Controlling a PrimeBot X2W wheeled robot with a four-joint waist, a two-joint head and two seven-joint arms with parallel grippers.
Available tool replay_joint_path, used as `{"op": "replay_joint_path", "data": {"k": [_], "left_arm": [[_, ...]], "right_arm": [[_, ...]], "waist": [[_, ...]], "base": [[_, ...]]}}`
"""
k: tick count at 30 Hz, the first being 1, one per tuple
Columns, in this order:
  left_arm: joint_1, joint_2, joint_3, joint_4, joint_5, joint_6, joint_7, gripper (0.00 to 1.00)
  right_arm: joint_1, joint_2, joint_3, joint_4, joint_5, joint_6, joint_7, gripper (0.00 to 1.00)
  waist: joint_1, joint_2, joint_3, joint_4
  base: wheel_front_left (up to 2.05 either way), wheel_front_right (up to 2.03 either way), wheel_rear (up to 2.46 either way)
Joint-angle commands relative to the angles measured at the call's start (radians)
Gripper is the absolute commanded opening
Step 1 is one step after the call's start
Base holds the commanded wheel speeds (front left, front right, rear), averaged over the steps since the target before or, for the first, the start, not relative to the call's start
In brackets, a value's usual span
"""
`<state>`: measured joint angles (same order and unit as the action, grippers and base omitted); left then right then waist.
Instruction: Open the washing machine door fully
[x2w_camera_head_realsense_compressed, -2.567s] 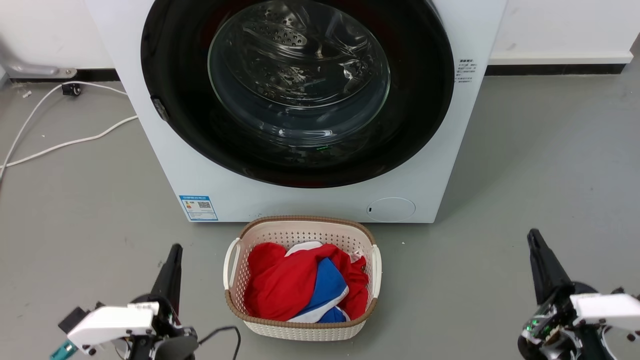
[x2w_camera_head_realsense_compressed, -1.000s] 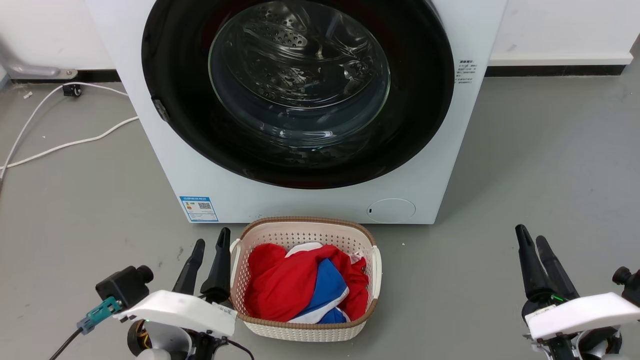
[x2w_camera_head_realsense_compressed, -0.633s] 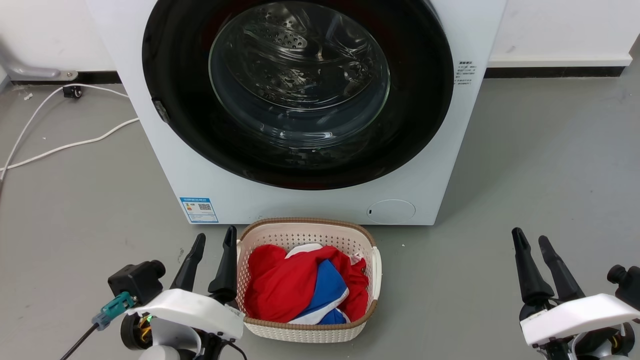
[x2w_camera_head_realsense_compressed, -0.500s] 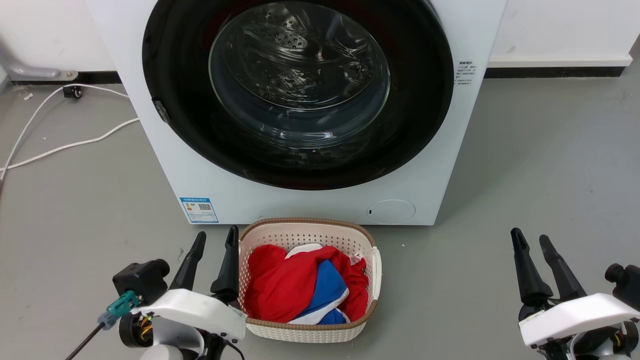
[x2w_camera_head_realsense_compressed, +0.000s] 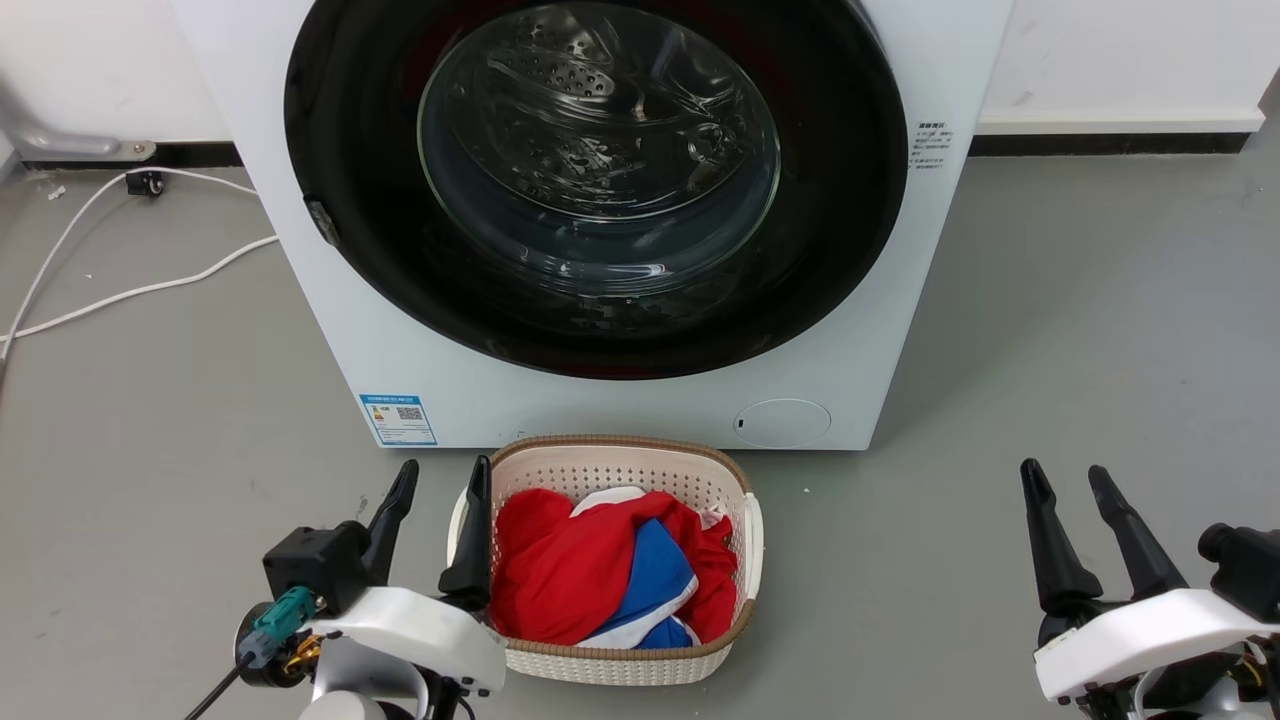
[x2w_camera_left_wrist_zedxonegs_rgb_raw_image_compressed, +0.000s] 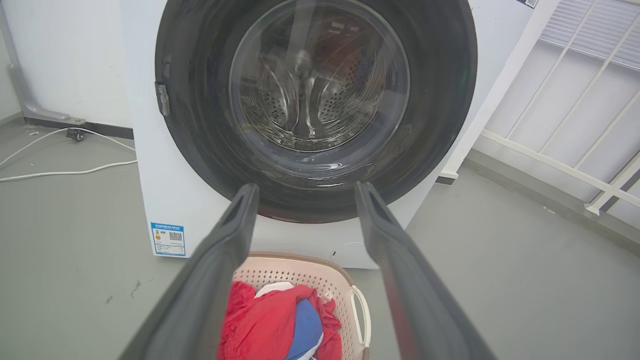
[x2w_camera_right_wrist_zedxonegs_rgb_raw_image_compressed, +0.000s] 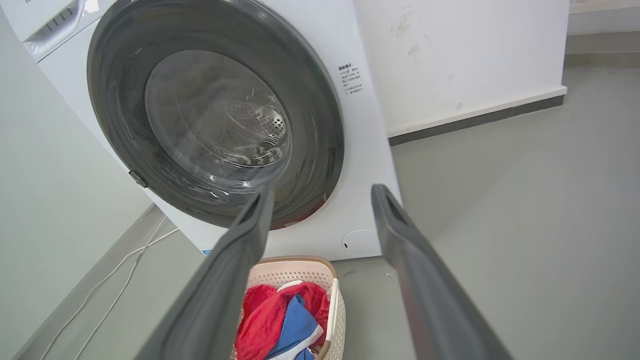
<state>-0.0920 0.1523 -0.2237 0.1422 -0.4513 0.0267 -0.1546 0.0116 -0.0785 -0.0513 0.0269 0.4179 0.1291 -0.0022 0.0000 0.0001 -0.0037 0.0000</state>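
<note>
The white washing machine (x2w_camera_head_realsense_compressed: 420, 370) (x2w_camera_left_wrist_zedxonegs_rgb_raw_image_compressed: 170, 200) (x2w_camera_right_wrist_zedxonegs_rgb_raw_image_compressed: 365, 150) stands ahead of me. Its round glossy black door (x2w_camera_head_realsense_compressed: 360, 230) (x2w_camera_left_wrist_zedxonegs_rgb_raw_image_compressed: 200, 140) (x2w_camera_right_wrist_zedxonegs_rgb_raw_image_compressed: 320, 125), with a clear glass bowl at the centre, lies flat against the front, closed. A small latch piece (x2w_camera_head_realsense_compressed: 320, 219) (x2w_camera_left_wrist_zedxonegs_rgb_raw_image_compressed: 162, 99) sits on the door's left rim. My left gripper (x2w_camera_head_realsense_compressed: 445, 478) (x2w_camera_left_wrist_zedxonegs_rgb_raw_image_compressed: 306, 192) is open at the lower left, beside the basket and well short of the door. My right gripper (x2w_camera_head_realsense_compressed: 1065, 478) (x2w_camera_right_wrist_zedxonegs_rgb_raw_image_compressed: 322, 195) is open at the lower right, with nothing between its fingers.
A cream laundry basket (x2w_camera_head_realsense_compressed: 600, 662) (x2w_camera_left_wrist_zedxonegs_rgb_raw_image_compressed: 320, 262) (x2w_camera_right_wrist_zedxonegs_rgb_raw_image_compressed: 280, 265) with red, blue and white clothes sits on the grey floor right before the washer. White cables (x2w_camera_head_realsense_compressed: 120, 290) trail on the floor at the left. A wall with a dark skirting (x2w_camera_head_realsense_compressed: 1110, 135) runs behind.
Both grippers went from shut to open and spread wider. The left arm has moved right, up to the basket's left rim. The door has not moved.
</note>
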Motion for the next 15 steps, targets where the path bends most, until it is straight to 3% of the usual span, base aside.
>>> {"op": "replay_joint_path", "data": {"k": [1, 15], "left_arm": [[-0.021, 0.008, -0.006, -0.007, 0.023, 0.003, -0.011, 1.0], [-0.009, 0.011, -0.018, 0.0, 0.121, 0.012, -0.044, 1.0]], "right_arm": [[0.003, -0.003, -0.001, -0.016, -0.026, 0.002, 0.0, 1.0], [0.015, 0.006, -0.009, -0.033, -0.167, 0.002, -0.005, 1.0]], "waist": [[0.0, -0.0001, 0.0, 0.0], [0.0, -0.0001, -0.004, 0.002]], "base": [[0.0, 0.0, 0.0], [0.0, 0.0, 0.0]]}}
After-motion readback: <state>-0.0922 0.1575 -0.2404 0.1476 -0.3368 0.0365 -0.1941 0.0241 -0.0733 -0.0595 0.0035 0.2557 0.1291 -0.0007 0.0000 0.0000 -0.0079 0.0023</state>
